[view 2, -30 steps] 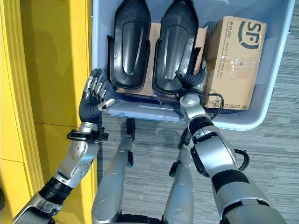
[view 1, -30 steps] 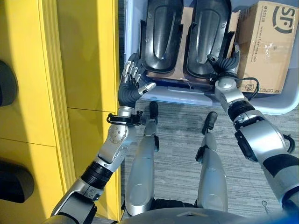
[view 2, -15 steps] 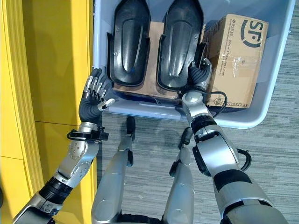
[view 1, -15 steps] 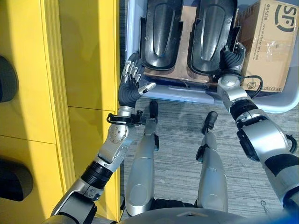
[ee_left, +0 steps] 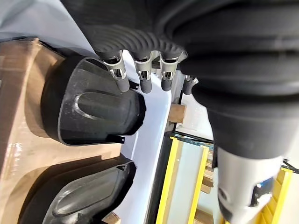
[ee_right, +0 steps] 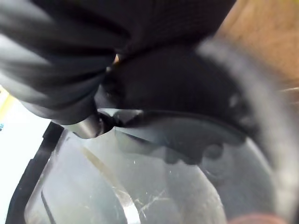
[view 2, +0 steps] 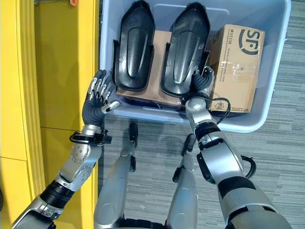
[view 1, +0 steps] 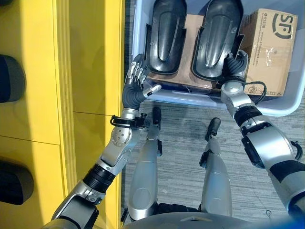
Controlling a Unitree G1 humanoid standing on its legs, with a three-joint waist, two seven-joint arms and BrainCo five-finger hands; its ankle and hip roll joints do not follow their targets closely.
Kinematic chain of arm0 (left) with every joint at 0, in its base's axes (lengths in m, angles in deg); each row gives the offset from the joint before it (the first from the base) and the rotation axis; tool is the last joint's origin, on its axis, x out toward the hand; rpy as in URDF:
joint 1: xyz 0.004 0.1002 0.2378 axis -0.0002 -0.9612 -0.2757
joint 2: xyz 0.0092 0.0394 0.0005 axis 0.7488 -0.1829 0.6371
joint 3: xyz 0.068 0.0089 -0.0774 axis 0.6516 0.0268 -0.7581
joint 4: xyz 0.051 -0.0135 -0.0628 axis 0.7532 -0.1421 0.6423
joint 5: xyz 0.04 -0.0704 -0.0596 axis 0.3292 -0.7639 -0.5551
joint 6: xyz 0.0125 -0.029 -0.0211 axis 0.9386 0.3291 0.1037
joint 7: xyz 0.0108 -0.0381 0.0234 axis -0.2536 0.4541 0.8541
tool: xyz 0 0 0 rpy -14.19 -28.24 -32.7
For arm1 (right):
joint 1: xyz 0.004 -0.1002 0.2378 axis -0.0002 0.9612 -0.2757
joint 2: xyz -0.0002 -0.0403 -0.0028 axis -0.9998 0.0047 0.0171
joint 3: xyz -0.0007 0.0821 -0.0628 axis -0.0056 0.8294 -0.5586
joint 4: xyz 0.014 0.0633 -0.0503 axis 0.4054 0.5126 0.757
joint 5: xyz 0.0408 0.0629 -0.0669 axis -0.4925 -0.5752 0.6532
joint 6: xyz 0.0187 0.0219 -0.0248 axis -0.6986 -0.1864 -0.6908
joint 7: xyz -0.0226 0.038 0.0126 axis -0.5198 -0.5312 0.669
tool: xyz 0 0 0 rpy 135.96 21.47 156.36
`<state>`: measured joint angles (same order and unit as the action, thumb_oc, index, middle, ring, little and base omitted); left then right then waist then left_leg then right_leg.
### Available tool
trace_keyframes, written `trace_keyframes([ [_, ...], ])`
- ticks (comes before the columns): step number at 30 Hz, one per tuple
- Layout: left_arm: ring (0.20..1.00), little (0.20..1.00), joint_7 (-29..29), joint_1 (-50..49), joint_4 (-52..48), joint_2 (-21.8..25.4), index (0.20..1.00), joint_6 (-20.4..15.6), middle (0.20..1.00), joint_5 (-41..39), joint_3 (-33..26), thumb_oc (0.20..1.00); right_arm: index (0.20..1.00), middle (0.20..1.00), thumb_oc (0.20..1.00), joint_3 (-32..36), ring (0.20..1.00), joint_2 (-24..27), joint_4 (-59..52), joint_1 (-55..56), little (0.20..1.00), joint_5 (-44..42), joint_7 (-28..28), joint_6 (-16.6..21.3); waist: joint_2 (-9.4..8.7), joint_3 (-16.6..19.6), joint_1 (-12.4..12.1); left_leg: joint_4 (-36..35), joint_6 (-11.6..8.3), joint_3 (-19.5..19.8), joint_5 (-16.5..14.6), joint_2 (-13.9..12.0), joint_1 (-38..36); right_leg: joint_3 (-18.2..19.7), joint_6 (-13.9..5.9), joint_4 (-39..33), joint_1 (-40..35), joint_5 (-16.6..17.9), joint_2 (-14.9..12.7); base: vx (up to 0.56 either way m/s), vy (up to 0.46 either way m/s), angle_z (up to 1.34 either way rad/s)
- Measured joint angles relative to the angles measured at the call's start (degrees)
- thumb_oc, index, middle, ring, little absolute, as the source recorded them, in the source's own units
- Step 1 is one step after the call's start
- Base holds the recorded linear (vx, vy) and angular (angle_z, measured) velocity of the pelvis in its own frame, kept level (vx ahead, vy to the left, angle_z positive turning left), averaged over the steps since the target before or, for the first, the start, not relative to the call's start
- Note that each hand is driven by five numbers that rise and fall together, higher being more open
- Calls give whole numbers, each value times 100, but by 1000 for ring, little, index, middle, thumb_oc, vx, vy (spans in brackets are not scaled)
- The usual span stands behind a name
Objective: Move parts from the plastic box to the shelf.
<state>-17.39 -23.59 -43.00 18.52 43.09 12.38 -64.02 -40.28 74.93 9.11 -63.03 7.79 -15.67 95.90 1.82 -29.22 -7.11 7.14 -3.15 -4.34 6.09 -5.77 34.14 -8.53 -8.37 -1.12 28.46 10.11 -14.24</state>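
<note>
Resting in box: two black moulded parts lie side by side in the pale blue plastic box, both on a cardboard box.
Left part: the left black part sits by the box's left wall, untouched.
Right part: the right black part lies near the box's middle, its near right edge touching the right hand.
Cardboard carton: a taped brown carton fills the box's right side, just beside the right part.
Right hand: the right hand reaches over the box's near rim, between the right part and the carton; its fingers clasp the part's edge.
Left hand: the left hand hangs outside the box's near left corner, fingers straight and slightly spread, thumb out, holding nothing.
Shelf: the yellow shelf stands along the box's left side.
</note>
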Motion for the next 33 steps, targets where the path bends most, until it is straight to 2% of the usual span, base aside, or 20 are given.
trace_keyframes([
  [7, 1000, 1000, -8, -48, 0, 34, 1000, 1, 1000, -152, -17, 1000, 200, 200, 200, -4, 200, 27, -915, 527, 200, 21, 6, -56, -29, -15, 87, -2, -3, 2, 9, -14, -212, 2, 2, 3, -212, 10, 16, -9, -5, 0],
  [15, 1000, 1000, -106, -237, -1, 137, 1000, 35, 1000, -154, -107, 1000, 200, 200, 200, 83, 200, 28, -2254, 1429, 200, 122, 8, -53, -191, -66, 219, -13, -9, -9, 10, -42, -590, 16, 15, -2, -579, 17, 42, 1, -3, 0],
  [21, 1000, 1000, -232, -404, -5, 174, 1000, 99, 1000, -155, -239, 1000, 200, 200, 200, 84, 200, 15, -2813, 1531, 200, 130, -89, -10, -304, -57, 292, -14, -32, -30, -9, -73, -847, 56, 30, -8, -814, 14, 71, -4, -5, -3],
  [23, 1000, 1000, -262, -445, -5, 209, 1000, 130, 1000, -159, -279, 1000, 200, 200, 200, 82, 200, 5, -3296, 1662, 200, 141, -203, 4, -416, -53, 292, -12, -46, -90, -12, -129, -978, 110, 60, -9, -914, 32, 123, 4, -16, -12],
  [33, 1000, 1000, -505, -866, -33, 401, 1000, 274, 1000, -149, -743, 1000, 200, 200, 200, 67, 200, -116, -4403, 2667, 200, 115, -748, 146, -566, 68, 316, -115, -123, -136, -59, -246, -1601, 146, 125, -35, -1438, -37, 231, 7, -34, -5],
])
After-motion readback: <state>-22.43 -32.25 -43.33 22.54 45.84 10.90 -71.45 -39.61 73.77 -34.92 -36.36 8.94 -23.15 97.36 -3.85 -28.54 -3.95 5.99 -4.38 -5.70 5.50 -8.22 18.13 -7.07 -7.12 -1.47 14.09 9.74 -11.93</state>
